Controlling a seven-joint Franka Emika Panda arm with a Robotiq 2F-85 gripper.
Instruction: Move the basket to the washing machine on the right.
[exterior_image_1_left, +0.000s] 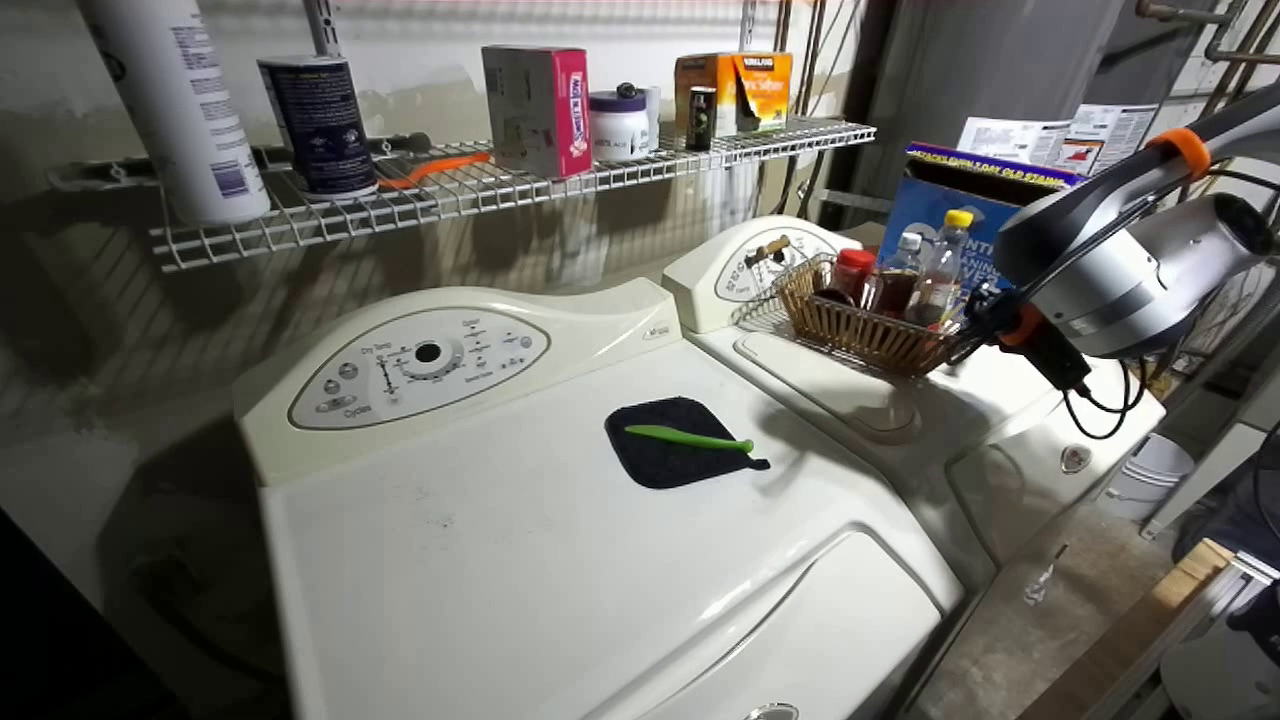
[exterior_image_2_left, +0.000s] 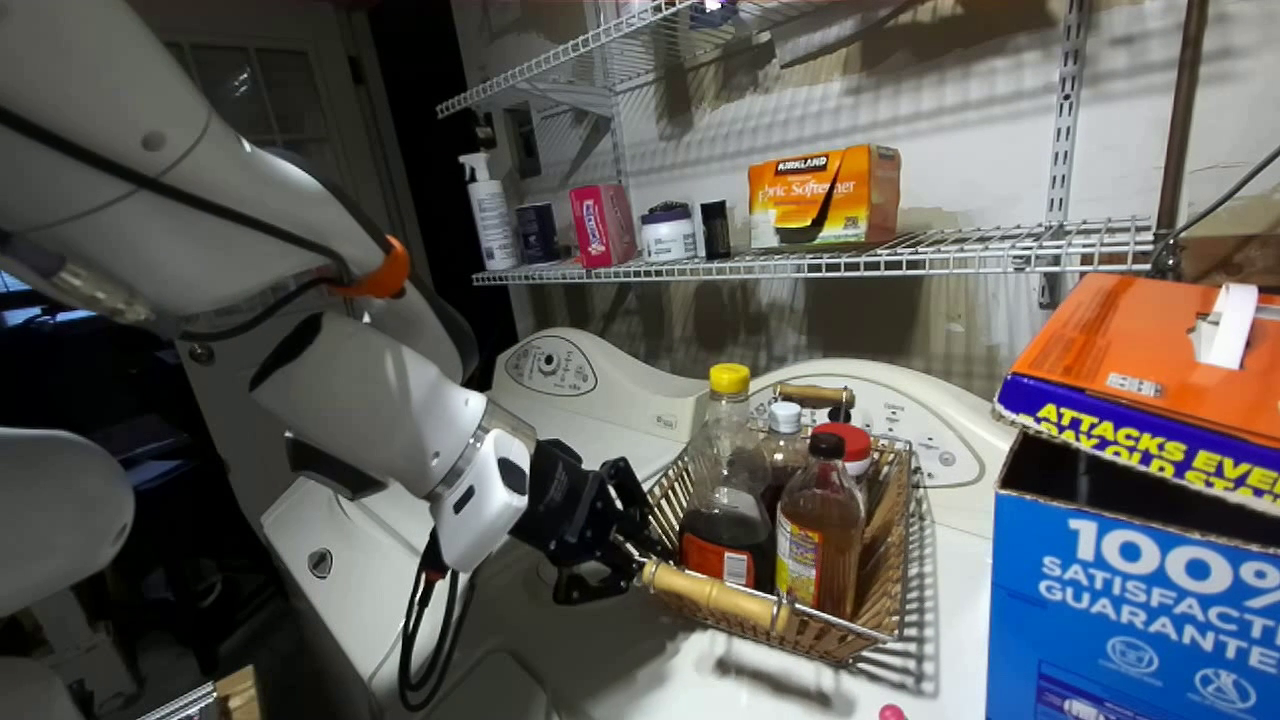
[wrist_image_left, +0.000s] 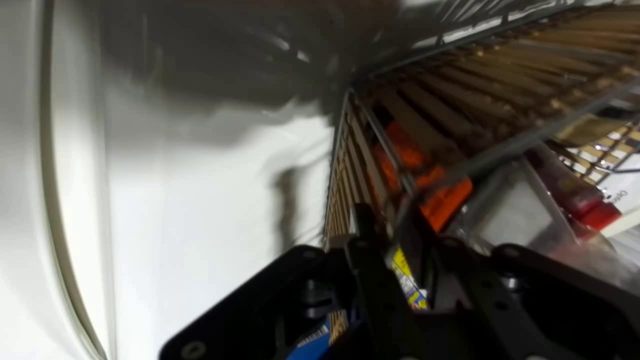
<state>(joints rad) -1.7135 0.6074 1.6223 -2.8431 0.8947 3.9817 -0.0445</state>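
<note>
The brown slatted wire basket (exterior_image_1_left: 870, 340) is over the right-hand washing machine (exterior_image_1_left: 800, 368), near its control panel. In an exterior view the basket (exterior_image_2_left: 885, 560) shows wooden handles and holds several bottles (exterior_image_2_left: 728, 520), with yellow, white and red caps. Whether its base touches the machine top (exterior_image_2_left: 955, 570) is unclear. My gripper (exterior_image_2_left: 645, 545) is at the basket's near corner, beside a wooden handle (exterior_image_2_left: 715, 597). In the wrist view my dark fingers (wrist_image_left: 390, 222) are close together on the rim and wall of the basket (wrist_image_left: 445, 95). The exact contact is dark and blurred.
A blue and orange detergent box (exterior_image_2_left: 1130, 600) stands beside the basket. The left-hand machine (exterior_image_1_left: 480, 540) bears a black pot holder (exterior_image_1_left: 650, 465) with a green knife (exterior_image_1_left: 690, 438) on it. A wire shelf (exterior_image_1_left: 430, 200) with boxes and bottles hangs above the machines.
</note>
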